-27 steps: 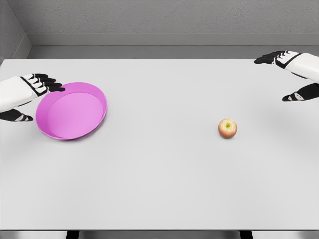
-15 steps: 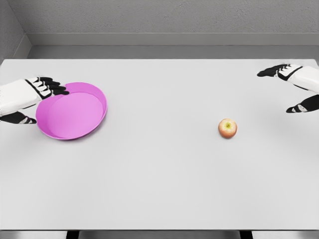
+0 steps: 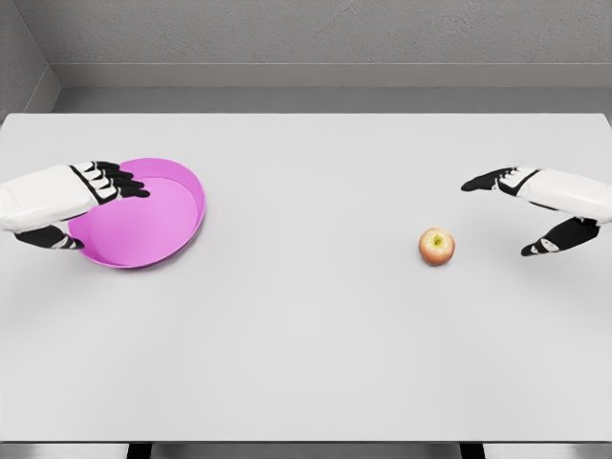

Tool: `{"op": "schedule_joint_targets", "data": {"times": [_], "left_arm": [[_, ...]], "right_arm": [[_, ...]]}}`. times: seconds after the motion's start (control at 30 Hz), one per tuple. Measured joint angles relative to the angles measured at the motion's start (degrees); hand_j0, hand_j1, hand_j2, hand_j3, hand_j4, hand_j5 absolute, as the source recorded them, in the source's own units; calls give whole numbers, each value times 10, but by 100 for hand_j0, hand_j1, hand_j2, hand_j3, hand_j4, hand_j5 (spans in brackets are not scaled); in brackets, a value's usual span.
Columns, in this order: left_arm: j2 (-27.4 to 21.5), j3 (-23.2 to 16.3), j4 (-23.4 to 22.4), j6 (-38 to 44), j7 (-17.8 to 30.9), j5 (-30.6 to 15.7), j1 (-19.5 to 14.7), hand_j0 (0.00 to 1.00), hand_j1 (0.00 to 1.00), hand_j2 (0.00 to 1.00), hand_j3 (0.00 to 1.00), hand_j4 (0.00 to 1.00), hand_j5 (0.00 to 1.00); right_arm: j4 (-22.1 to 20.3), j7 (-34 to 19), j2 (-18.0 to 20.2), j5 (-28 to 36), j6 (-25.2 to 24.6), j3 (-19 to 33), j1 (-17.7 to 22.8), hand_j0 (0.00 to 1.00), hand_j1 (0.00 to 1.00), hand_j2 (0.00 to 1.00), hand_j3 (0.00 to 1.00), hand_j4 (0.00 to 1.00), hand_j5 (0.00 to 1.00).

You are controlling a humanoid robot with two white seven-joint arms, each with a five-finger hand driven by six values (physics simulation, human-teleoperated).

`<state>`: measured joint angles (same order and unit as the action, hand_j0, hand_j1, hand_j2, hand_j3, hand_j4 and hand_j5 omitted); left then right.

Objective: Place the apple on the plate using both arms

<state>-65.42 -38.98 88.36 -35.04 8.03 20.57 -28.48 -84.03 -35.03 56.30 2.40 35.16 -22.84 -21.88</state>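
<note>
At the table's left edge, the left hand hovers open over the left side of 1 pink plate. 1 apple sits right of centre on bare surface, well apart from the plate. The right hand, fingers spread and empty, hovers just beside the apple.

The right hand has been brought down and inward from the table's far right corner, and is now held open near the apple. The left hand has been moved further over the rim of the pink plate, fingers above its inside.
</note>
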Motion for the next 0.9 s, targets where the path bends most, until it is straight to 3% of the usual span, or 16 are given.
{"op": "schedule_joint_targets", "data": {"times": [0.47, 0.9], "left_arm": [[0, 0, 1, 0, 4, 0, 1, 100, 100, 100, 100, 100, 100], [0, -3, 1, 0, 4, 0, 1, 100, 100, 100, 100, 100, 100]], "right_arm": [[-2, 0, -42, -5, 0, -25, -10, 100, 100, 100, 100, 100, 100], [5, 0, -57, -8, 0, -58, -25, 100, 100, 100, 100, 100, 100]]}}
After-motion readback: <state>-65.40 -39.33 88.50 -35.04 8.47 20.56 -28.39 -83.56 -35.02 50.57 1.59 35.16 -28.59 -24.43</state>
